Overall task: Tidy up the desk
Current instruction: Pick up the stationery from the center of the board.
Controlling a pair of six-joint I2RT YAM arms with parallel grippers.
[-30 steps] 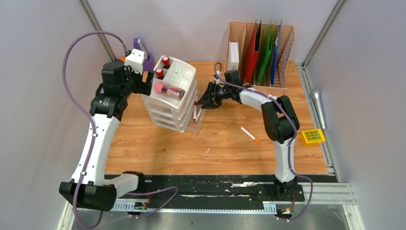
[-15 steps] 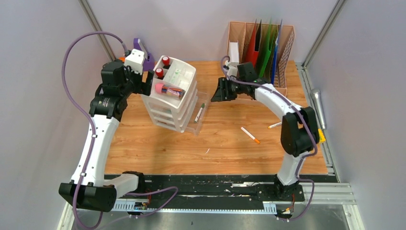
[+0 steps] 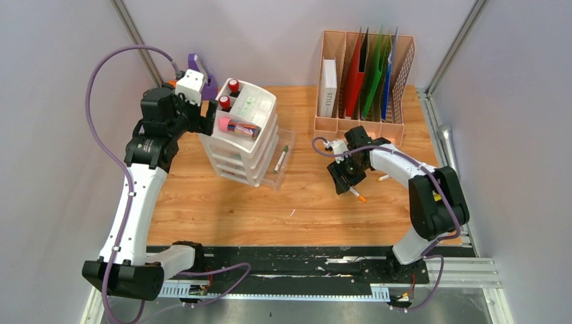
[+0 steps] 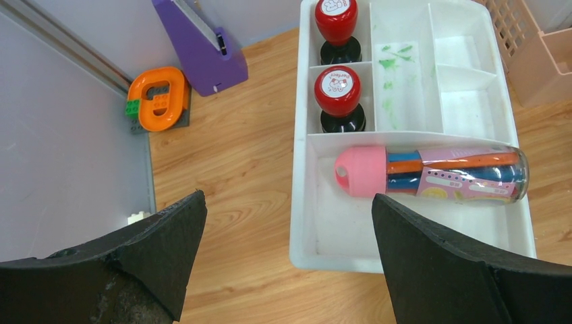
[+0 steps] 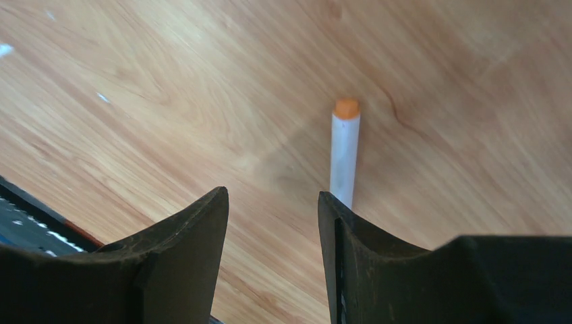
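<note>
The right end effector (image 5: 270, 197) is hanging low over the tabletop (image 3: 222, 202) with its fingers apart and nothing between them. The pen (image 5: 345, 155), white with an orange cap, is lying flat on the wood just off the gap. In the wrist view it is running straight ahead of the fingers, cap at the far end. Its near end is slipping out of sight behind the finger on the right of that view. So its long axis is sitting square to the line along which the fingers close, which suits a pinch. It is not lying in the opening, though, but in line with that one finger. By my judgement the end effector is needing a small sideways shift toward the pen before it lowers, or that finger will be landing on the barrel. The right arm is reaching forward with its wrist bent steeply down.

The left end effector (image 4: 289, 199), spread wide and carrying nothing, is hovering over the organiser (image 4: 411, 88) well away, so the right arm is much the nearer.
</note>
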